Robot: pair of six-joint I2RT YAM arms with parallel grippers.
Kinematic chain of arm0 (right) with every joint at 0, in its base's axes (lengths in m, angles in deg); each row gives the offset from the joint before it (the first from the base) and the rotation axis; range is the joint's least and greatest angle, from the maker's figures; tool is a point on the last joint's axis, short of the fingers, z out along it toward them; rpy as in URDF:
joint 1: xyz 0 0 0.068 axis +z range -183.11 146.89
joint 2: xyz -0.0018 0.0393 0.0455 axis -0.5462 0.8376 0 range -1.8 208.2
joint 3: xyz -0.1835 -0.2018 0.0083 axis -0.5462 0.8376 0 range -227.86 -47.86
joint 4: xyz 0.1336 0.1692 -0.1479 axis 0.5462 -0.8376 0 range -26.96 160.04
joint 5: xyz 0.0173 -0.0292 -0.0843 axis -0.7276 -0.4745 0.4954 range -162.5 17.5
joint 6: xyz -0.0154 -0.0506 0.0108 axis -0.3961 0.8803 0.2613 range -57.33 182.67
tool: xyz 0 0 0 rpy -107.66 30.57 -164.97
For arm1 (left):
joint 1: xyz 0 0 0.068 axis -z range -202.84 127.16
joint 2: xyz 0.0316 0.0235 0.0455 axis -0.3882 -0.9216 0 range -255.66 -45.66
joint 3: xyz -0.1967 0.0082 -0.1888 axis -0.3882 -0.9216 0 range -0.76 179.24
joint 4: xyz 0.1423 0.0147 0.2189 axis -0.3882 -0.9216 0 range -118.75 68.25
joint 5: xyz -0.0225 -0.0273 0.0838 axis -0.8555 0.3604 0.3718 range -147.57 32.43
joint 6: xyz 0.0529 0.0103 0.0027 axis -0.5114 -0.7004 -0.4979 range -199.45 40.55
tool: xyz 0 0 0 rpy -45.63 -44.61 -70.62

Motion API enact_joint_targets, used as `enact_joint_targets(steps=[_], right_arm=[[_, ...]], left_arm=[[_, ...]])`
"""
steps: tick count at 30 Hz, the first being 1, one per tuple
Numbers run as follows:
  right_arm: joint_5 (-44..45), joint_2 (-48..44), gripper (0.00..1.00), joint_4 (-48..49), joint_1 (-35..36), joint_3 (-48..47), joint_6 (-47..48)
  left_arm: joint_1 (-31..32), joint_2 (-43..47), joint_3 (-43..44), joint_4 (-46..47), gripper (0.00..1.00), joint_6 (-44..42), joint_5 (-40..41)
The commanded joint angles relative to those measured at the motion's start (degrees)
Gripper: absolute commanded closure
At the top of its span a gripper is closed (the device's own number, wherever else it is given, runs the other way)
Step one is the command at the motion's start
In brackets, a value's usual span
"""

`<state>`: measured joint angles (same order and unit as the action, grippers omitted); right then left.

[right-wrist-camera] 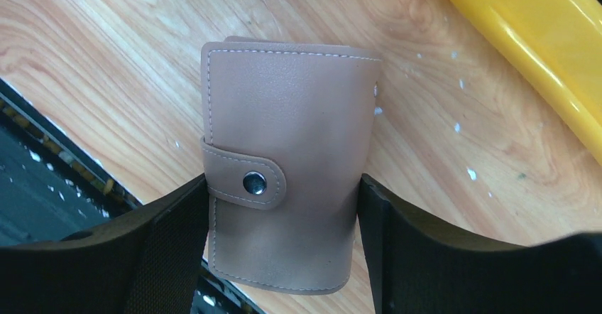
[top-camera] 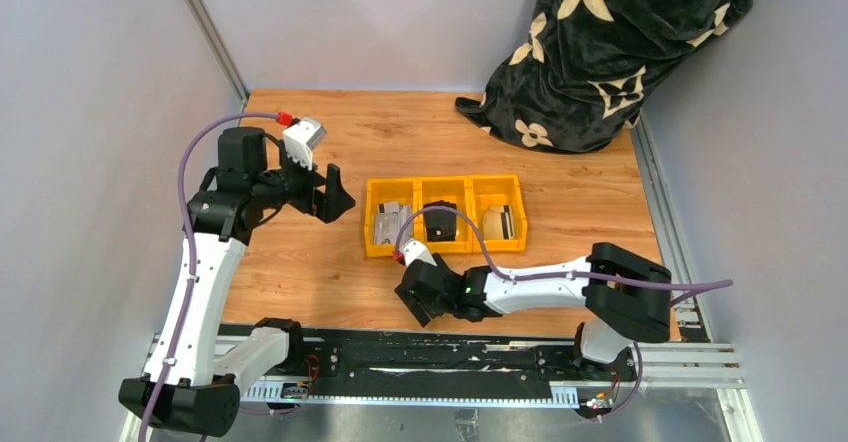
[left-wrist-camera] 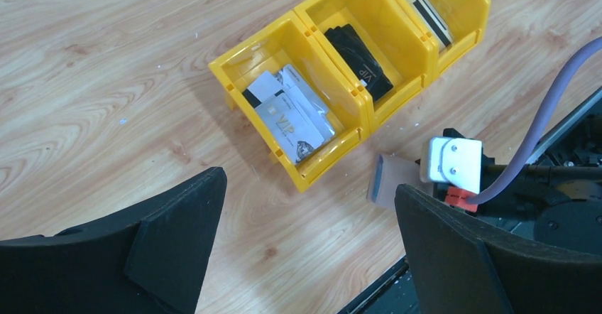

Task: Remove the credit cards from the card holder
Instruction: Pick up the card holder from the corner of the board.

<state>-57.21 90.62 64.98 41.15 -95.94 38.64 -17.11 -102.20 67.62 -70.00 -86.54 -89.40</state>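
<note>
The card holder [right-wrist-camera: 291, 101] is closed, pinkish-tan outside with a snapped tab, and shows a grey-blue edge in the left wrist view [left-wrist-camera: 388, 179]. It lies near the table's front edge. My right gripper [right-wrist-camera: 284, 186] has one finger against each of its long sides and is closing on it. From above, that gripper [top-camera: 418, 307] hides the holder. Whitish credit cards [left-wrist-camera: 291, 118] lie in the left yellow bin [top-camera: 388, 224]. My left gripper [left-wrist-camera: 309, 186] hangs open and empty, above the table left of the bins [top-camera: 335, 194].
Three joined yellow bins [top-camera: 445, 247] sit mid-table; the middle one holds black VIP cards and the right one a tan striped item [left-wrist-camera: 429, 12]. A dark flowered cloth [top-camera: 610, 52] fills the back right corner. A black rail [top-camera: 420, 357] runs along the front edge.
</note>
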Motion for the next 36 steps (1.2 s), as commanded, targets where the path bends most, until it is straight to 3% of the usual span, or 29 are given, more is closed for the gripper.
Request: enact_joint_targets(steps=[1, 8, 15, 24, 32, 36], right_arm=[[2.43, -4.94, 0.27, -1.24, 0.79, 3.60, 0.46], [6.00, -14.04, 0.29, 0.45, 0.93, 2.93, 4.41], [7.49, -20.49, 0.29, 3.61, 0.93, -4.98, 11.71], [3.93, -19.50, 0.29, 9.50, 0.98, -13.61, 16.79], [2.62, -18.30, 0.29, 13.68, 1.36, -15.74, 18.59], [2.43, -16.43, 0.29, 13.94, 1.47, -18.38, 19.74]], left_arm=[[-0.29, 1.15, 0.70, -1.02, 0.00, 0.34, -2.68], [-0.29, 2.68, -0.85, -1.26, 0.00, 3.26, -9.12], [-0.23, 2.73, -2.88, -1.22, 0.00, 8.64, -18.46], [-0.11, 3.07, -2.78, -1.15, 0.00, 14.14, -28.06], [-0.09, 4.16, -3.23, -1.15, 0.00, 15.75, -29.72], [-0.02, 3.69, -4.23, -1.17, 0.11, 15.79, -30.06]])
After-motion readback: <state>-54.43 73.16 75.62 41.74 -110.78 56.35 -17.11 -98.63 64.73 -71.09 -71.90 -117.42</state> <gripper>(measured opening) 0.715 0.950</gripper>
